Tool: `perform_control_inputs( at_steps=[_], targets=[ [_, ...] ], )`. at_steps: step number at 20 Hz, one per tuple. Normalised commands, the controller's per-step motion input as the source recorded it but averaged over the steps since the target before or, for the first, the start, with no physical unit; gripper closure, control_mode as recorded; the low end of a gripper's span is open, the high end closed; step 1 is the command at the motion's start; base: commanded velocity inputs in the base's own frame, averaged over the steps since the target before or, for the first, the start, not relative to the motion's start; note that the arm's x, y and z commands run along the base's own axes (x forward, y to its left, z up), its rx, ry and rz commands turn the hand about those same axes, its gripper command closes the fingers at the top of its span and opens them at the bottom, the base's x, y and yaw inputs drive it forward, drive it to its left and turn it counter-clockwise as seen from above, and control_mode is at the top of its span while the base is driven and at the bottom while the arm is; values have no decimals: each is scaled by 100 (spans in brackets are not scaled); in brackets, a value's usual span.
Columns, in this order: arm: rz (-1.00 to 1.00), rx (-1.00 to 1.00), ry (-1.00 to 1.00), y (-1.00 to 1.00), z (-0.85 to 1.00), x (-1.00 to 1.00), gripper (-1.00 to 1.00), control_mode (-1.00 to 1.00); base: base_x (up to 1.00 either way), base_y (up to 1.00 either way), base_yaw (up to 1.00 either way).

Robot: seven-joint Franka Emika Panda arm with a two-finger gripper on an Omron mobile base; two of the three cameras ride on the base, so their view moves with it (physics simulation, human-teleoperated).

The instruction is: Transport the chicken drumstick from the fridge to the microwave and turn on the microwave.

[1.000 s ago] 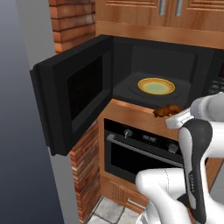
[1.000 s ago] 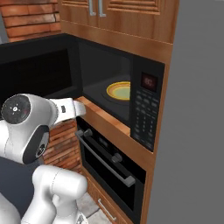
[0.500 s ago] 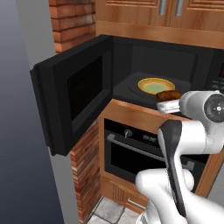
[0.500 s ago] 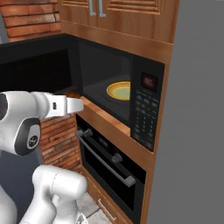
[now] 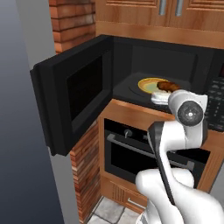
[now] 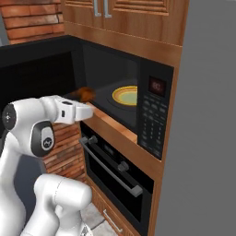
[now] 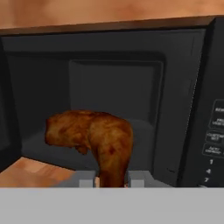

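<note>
Over the last second I have swung the arm upward and forward toward the microwave (image 6: 138, 92). The chicken drumstick (image 7: 94, 140), previously below the front lip of the cavity in the left base view, now sits level with the opening, just in front of the yellow plate (image 5: 151, 84). The gripper (image 7: 112, 179), clamped on the drumstick, has advanced from the wooden ledge (image 6: 110, 123) to the mouth of the cavity. The arm's elbow has moved left in the left base view.

I see soft, even rendered light without glare; the microwave (image 5: 144, 65) cavity stays dark, and edges look slightly blurry.
</note>
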Motion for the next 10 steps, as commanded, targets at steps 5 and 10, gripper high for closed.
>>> perform_control_inputs(
  at_steps=[5, 10],
  targets=[
    [-5, 11, -1, -24, 0, 55, 100, -100, 0, 0, 0],
    [-2, 1, 0, 0, 0, 69, 100, -100, 0, 0, 0]
  ],
)
